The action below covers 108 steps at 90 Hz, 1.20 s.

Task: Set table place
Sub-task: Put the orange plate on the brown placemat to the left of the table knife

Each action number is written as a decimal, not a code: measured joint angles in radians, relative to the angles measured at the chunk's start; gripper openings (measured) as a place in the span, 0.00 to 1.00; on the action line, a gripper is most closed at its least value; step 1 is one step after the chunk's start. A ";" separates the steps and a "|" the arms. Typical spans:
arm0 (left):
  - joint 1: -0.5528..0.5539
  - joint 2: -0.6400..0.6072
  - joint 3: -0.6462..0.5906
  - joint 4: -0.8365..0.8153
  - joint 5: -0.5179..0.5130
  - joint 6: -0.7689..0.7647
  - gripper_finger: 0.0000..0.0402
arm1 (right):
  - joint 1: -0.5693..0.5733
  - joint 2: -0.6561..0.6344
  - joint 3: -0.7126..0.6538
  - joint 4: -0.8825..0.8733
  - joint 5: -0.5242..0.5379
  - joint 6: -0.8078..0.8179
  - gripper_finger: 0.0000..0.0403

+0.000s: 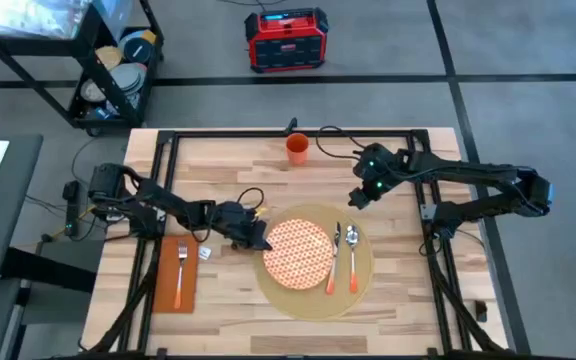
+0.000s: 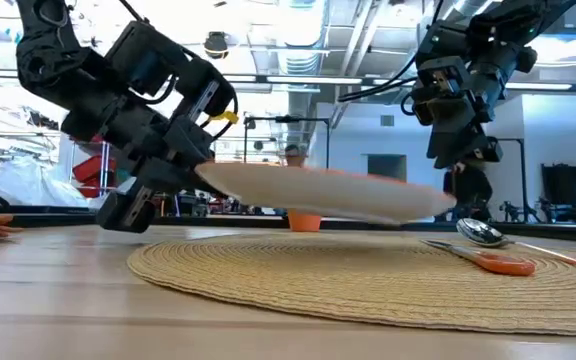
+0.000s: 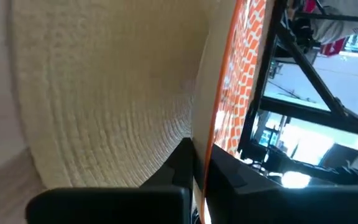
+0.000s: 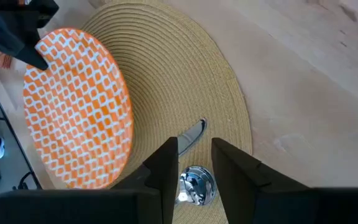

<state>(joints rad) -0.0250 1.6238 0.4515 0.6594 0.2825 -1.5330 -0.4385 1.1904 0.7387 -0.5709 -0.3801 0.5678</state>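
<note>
Light wood tabletop (image 1: 228, 300) with black frame; round tan woven placemat (image 1: 360, 285) lies flat on it, toward the front and a bit right of centre. Orange-and-white patterned plate (image 1: 297, 252) is over the placemat's left half, tilted: low view shows its left edge raised, the rest hanging just above the mat. Left tool (image 1: 256, 237) is clamped on the plate's left rim, fingers pinching the edge. Orange napkin (image 1: 176, 274) lies on the tabletop left of the placemat, orange-handled fork (image 1: 180, 272) on it. Knife (image 1: 334, 258) and spoon (image 1: 352, 256), both orange-handled, lie side by side on the placemat's right part, just beside the plate. Right tool (image 1: 360, 196) hovers above the tabletop behind the placemat's right edge, fingers narrowly apart, holding nothing. Orange cup (image 1: 297, 149) stands near the tabletop's far edge.
</note>
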 joint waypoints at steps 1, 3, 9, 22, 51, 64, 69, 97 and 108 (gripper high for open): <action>0.000 0.000 0.000 0.000 0.000 -0.002 0.00 | 0.000 0.000 0.000 0.000 0.000 0.000 0.22; 0.000 0.000 0.000 0.000 0.000 -0.007 0.00 | 0.000 0.000 0.000 0.000 0.000 0.000 0.22; -0.003 0.000 0.000 0.000 0.000 -0.020 0.00 | 0.000 0.000 0.000 0.000 0.000 0.000 0.22; -0.004 0.000 0.000 -0.027 0.002 -0.040 0.00 | 0.000 0.000 0.000 0.000 0.000 0.000 0.22; -0.002 -0.002 0.071 -0.153 0.000 -0.023 0.11 | 0.000 0.000 0.000 0.002 0.000 0.000 0.22; 0.000 -0.002 0.072 -0.178 0.000 -0.036 0.20 | 0.000 0.000 0.000 0.002 0.000 -0.001 0.22; 0.005 -0.002 0.072 -0.187 0.008 -0.040 0.23 | 0.000 0.000 0.000 0.002 0.000 -0.001 0.22; 0.050 -0.002 0.072 -0.200 0.079 -0.035 0.41 | 0.000 0.000 0.000 0.000 -0.001 0.007 0.22; 0.056 -0.006 0.072 -0.204 0.085 -0.020 0.45 | 0.000 0.000 0.000 0.000 -0.011 0.013 0.22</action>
<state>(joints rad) 0.0309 1.6178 0.5236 0.4549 0.3671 -1.5534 -0.4381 1.1904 0.7390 -0.5709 -0.3914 0.5807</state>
